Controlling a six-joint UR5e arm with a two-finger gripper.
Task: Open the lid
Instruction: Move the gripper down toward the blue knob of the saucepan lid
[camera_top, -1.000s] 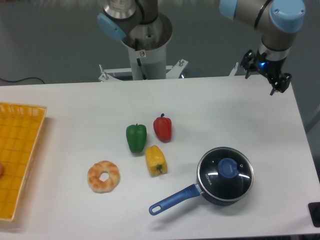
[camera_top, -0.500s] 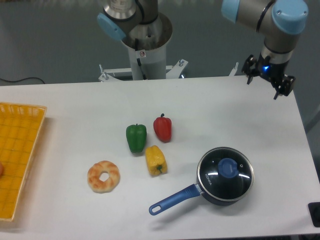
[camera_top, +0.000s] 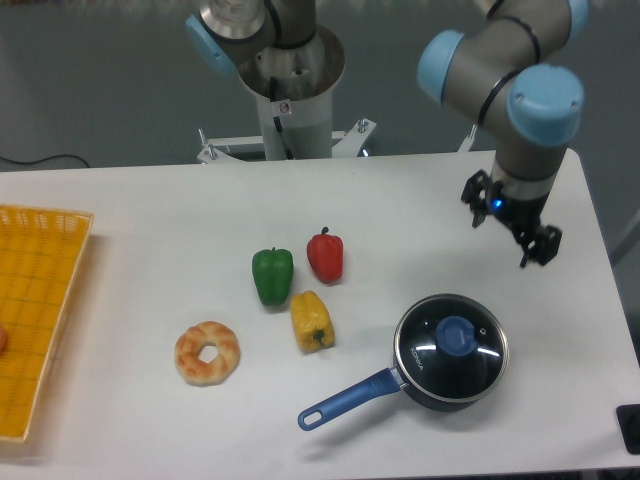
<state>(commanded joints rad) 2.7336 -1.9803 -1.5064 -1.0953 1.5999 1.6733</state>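
At the far left edge a yellow woven basket (camera_top: 40, 300) sits on the white table (camera_top: 150, 210). Moving right, a glazed ring-shaped doughnut (camera_top: 207, 352) lies flat, then three glossy toy peppers cluster together: a green pepper (camera_top: 272, 275), a yellow pepper (camera_top: 311, 320) just below it and a red pepper (camera_top: 325, 256) beside it.

Further right stands the dark saucepan (camera_top: 430, 385), its long blue handle (camera_top: 345, 400) pointing down and left toward the front edge. The lid (camera_top: 450, 342) rests squarely on the pan: a round disc of clear glass with a thin metal rim and a smooth blue knob (camera_top: 457, 335) at its centre.

The gripper (camera_top: 510, 222) hangs above the table behind the pan and a little to its right, apart from the lid. Its two dark fingers appear spread with nothing between them. From there the knob lies toward the front and slightly left, and lower. The knob is round, so I judge any finger angle would suit.
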